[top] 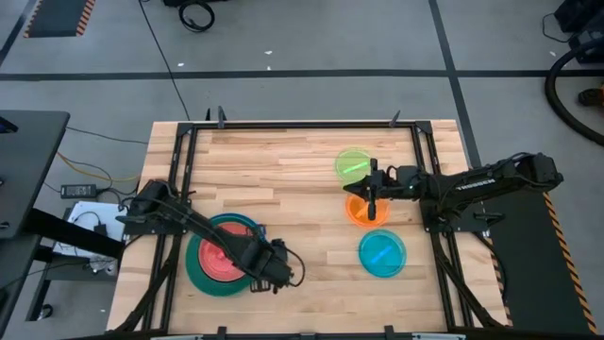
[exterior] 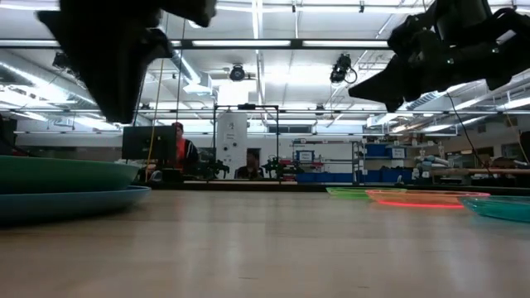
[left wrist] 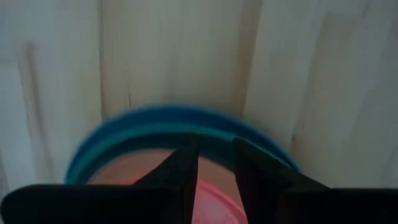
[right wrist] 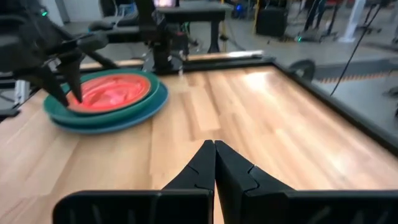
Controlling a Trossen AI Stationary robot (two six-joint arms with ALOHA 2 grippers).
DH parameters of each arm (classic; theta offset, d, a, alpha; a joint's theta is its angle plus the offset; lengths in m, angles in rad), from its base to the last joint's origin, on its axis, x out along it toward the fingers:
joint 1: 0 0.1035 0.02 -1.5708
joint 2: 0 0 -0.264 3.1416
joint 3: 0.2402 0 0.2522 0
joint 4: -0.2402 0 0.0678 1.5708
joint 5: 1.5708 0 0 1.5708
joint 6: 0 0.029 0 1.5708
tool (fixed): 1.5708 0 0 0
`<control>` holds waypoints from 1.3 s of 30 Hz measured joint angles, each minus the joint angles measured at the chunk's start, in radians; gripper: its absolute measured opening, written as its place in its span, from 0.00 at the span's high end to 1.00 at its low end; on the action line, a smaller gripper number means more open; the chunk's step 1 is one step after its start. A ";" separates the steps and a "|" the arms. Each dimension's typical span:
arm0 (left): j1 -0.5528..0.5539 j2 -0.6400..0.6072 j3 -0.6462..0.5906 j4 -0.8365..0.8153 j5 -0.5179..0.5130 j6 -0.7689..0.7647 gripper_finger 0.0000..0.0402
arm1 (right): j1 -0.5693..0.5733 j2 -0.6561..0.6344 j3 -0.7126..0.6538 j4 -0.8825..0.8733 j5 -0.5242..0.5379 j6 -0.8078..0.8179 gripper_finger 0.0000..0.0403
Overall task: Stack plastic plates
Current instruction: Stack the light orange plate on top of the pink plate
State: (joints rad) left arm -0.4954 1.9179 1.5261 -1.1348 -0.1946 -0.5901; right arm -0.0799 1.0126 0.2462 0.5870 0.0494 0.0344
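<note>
A pale wooden table [top: 293,189] framed by dark rails stands on a grey workshop floor; the low view looks past it into a bright hall with shelving, where people sit well back.

Toward the left near corner sits the stack so far: a translucent pink plastic plate [top: 219,257] nested in a large teal plastic plate [top: 202,280], with a blue plastic plate's rim [left wrist: 180,118] showing underneath in the left wrist view. Whether more plates lie hidden inside that pile cannot be told. The left gripper [top: 272,274] is at the stack's right edge, its fingers [left wrist: 180,168] narrowly parted over the pink plate's rim; the gap between them looks empty.

Three small plates lie loose on the right half, apart from the stack: a translucent green plastic plate [top: 351,162] farthest back, a translucent orange plastic plate [top: 357,213] just in front of it, and a translucent cyan plastic plate [top: 381,252] nearest. The right gripper [top: 372,201] hangs over the orange plate's back edge, fingers [right wrist: 202,168] pressed together and holding nothing.

As a judgement, the task is somewhat past halfway: the large plates and the pink one are gathered, while green, orange and cyan remain to be carried over.
</note>
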 joint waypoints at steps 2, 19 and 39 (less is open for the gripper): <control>0.016 0.000 0.000 0.031 -0.005 0.060 0.73 | 0.017 0.000 0.000 -0.025 0.000 0.018 0.97; 0.139 0.000 -0.002 0.297 -0.035 0.461 0.73 | 0.185 0.000 0.000 -0.170 0.036 0.183 0.97; 0.275 0.063 -0.002 0.645 -0.037 0.959 0.73 | 0.380 0.000 0.085 -0.810 0.483 0.638 0.97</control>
State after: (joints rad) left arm -0.2205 1.9810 1.5242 -0.4898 -0.2319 0.3689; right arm 0.2997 1.0122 0.3317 -0.2228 0.5323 0.6728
